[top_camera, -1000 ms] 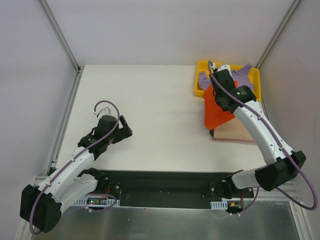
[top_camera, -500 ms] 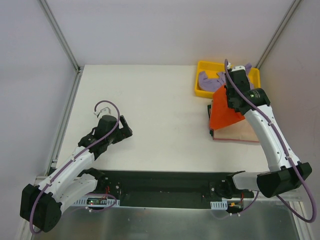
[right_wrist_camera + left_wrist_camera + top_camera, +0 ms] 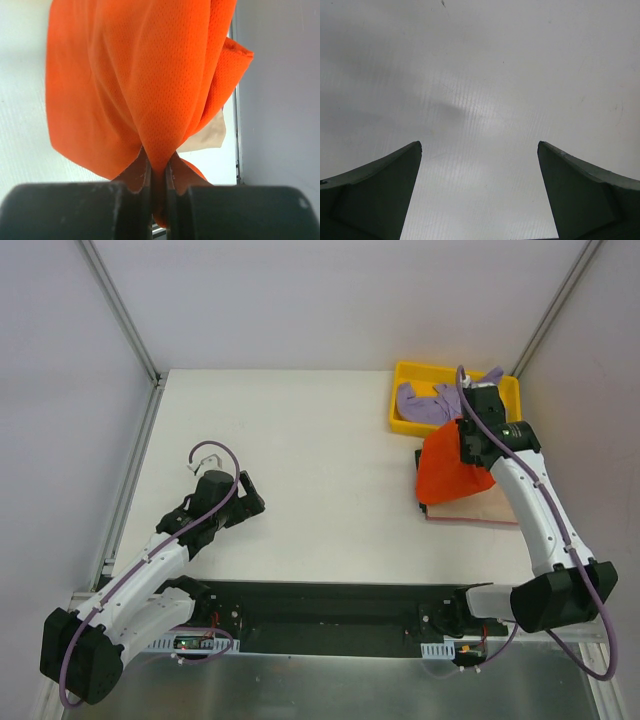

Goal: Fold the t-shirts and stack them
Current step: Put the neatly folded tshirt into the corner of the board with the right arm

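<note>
My right gripper (image 3: 466, 443) is shut on the orange-red t-shirt (image 3: 446, 468) and holds it hanging above the tan-beige t-shirt (image 3: 478, 505), which lies folded flat at the right of the table. In the right wrist view the orange cloth (image 3: 150, 80) is pinched between the jaws (image 3: 158, 165), with a corner of the tan shirt (image 3: 207, 137) behind. The lavender-purple t-shirt (image 3: 430, 402) lies crumpled in the yellow tray (image 3: 405, 375). My left gripper (image 3: 250, 498) is open and empty over bare table (image 3: 480, 100) at the left.
The yellow tray sits at the back right corner. Metal frame rails (image 3: 125, 315) run along the table's sides, and the right wall (image 3: 280, 90) is close to the right gripper. White table surface (image 3: 320, 460) lies between the arms.
My right gripper has moved right and toward the near side with the orange-red shirt, uncovering the lavender shirt in the tray. The left arm has not moved.
</note>
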`<state>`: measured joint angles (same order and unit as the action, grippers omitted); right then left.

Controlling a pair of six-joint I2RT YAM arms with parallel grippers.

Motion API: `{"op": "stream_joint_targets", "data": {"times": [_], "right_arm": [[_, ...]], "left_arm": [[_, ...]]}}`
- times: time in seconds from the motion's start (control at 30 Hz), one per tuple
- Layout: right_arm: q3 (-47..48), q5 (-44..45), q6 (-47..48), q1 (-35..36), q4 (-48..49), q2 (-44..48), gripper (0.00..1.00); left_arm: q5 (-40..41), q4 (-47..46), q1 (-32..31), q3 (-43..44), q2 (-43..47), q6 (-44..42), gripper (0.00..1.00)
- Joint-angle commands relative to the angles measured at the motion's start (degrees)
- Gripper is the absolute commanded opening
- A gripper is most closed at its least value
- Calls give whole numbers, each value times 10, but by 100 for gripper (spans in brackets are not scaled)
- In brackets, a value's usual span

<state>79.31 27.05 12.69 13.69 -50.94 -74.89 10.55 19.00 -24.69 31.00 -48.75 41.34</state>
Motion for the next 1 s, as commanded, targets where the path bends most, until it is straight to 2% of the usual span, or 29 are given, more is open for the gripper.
{"op": "stream_joint_targets", "data": {"times": [0.0, 0.2, 0.33, 0.7, 0.9, 0.97], "right_arm": [[-23, -27, 20, -38, 45, -8, 0], [-54, -22, 21, -89, 71, -17, 1], [-72, -12, 23, -115, 83, -16, 6], [-124, -33, 67, -164, 185, -51, 12], [-145, -48, 73, -187, 225, -72, 26], [-151, -36, 65, -191, 227, -81, 39]], "left_arm": [[4, 2, 0, 10, -4, -4, 99], [7, 2, 0, 10, -4, -4, 99], [7, 2, 0, 12, -12, -4, 99], [4, 3, 1, 15, -25, -4, 99], [4, 2, 0, 16, -28, -4, 99], [4, 2, 0, 16, -28, -4, 99]]}}
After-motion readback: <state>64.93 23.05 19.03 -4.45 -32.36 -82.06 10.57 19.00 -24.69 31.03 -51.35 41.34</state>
